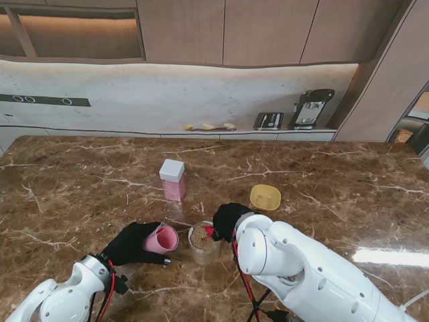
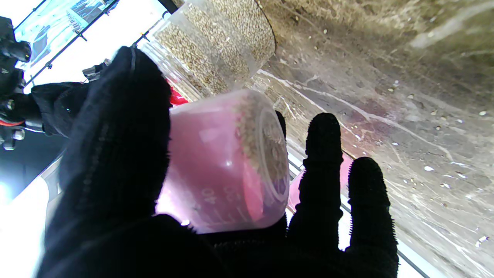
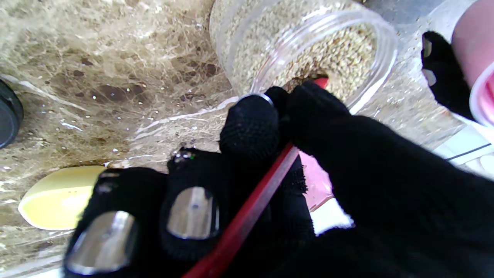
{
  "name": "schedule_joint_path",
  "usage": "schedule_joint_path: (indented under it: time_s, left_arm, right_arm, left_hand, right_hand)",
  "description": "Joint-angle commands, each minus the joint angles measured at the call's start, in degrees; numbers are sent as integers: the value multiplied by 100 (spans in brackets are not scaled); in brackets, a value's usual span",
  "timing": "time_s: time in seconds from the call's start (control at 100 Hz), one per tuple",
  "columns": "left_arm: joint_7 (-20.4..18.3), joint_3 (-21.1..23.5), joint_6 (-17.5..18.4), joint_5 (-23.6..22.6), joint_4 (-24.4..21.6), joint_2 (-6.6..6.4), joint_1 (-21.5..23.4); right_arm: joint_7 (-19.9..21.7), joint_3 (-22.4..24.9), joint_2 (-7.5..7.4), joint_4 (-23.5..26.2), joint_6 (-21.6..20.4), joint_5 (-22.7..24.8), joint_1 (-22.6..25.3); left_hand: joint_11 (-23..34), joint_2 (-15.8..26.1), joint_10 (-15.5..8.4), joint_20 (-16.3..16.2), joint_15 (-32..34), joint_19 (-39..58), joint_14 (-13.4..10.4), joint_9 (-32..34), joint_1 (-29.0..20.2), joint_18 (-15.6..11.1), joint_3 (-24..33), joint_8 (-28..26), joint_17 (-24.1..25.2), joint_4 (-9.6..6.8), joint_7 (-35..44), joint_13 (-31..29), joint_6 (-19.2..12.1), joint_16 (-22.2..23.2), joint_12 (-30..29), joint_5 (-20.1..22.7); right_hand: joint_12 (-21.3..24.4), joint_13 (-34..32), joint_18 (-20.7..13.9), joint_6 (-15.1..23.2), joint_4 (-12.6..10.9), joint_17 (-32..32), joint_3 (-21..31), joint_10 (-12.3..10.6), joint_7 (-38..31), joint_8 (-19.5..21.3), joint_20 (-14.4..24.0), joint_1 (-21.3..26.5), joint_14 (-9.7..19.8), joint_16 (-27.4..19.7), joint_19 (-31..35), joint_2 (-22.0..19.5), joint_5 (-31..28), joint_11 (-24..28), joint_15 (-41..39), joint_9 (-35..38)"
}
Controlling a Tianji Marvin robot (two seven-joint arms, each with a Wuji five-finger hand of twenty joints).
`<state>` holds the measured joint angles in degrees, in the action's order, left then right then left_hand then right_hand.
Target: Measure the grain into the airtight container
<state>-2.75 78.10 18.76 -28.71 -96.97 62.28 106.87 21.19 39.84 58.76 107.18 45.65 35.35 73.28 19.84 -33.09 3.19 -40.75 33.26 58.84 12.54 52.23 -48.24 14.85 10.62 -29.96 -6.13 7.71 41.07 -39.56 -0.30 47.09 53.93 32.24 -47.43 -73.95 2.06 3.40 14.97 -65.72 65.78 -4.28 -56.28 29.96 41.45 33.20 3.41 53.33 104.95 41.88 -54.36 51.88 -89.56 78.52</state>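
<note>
Stand view: nearest me, the left hand [image 1: 134, 245] is held above the brown marble counter [image 1: 67, 188], its black-gloved fingers wrapped round a pink measuring cup [image 1: 162, 239] tipped on its side, mouth turned toward the robot's right. The left wrist view shows the cup [image 2: 227, 162] gripped between thumb and fingers [image 2: 324, 154], with grain clinging inside near its base and printed graduation marks on the wall. Just to the right of the cup stands a clear grain jar [image 1: 203, 241], open and filled with brownish grain almost to the rim. The right hand [image 1: 230, 220] sits at the jar's right edge, pinching a red scoop handle [image 3: 247, 216] between thumb and forefinger; its tip [image 1: 209, 232] dips into the grain [image 3: 339, 58]. Loose grains lie scattered on the counter around the jar. Farther off, a yellow bowl [image 1: 265, 197] rests to the right, and the airtight container [image 1: 173, 180], pink with a white cap on, stands upright well beyond the jar.
</note>
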Motion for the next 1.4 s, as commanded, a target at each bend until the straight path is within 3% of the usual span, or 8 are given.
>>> schedule_joint_path:
  time_s: [0.0, 0.83, 1.39]
  left_arm:
    - [-1, -24, 0, -16, -9, 5, 13]
    - [-183, -182, -67, -15, -204, -31, -141]
    - [-267, -322, -184, 24, -271, -43, -252]
  right_arm:
    - [43, 78, 9, -6, -21, -78, 119]
    - [-51, 1262, 73, 674, -404, -271, 956]
    - [40, 1477, 70, 1071, -725, -329, 1111]
  left_hand:
    - [489, 1513, -280, 58, 81, 144, -120, 755, -1314, 85, 1669, -14, 42, 49, 1151, -52, -1200, 16, 156, 1343]
    - [471, 1522, -273, 52, 74, 139, -121, 770, -1315, 82, 1641, -54, 40, 41, 1138, -53, -1185, 20, 194, 1344]
    - [470, 1515, -285, 47, 75, 137, -130, 776, -1314, 73, 1640, -57, 35, 43, 1147, -61, -1191, 20, 206, 1346]
  right_hand:
    - [11, -168, -673, 181, -273, -322, 205, 252, -199, 104, 99, 44, 452, 327, 1029, -100, -138, 188, -454, 425]
    - [-26, -162, -519, 14, -293, -311, -1, 358, -107, 107, 51, 185, 307, 276, 1038, -300, -44, 85, -444, 418]
    - [-56, -161, -539, 15, -291, -315, 26, 341, -118, 80, 56, 163, 322, 275, 1059, -253, -70, 106, -467, 427]
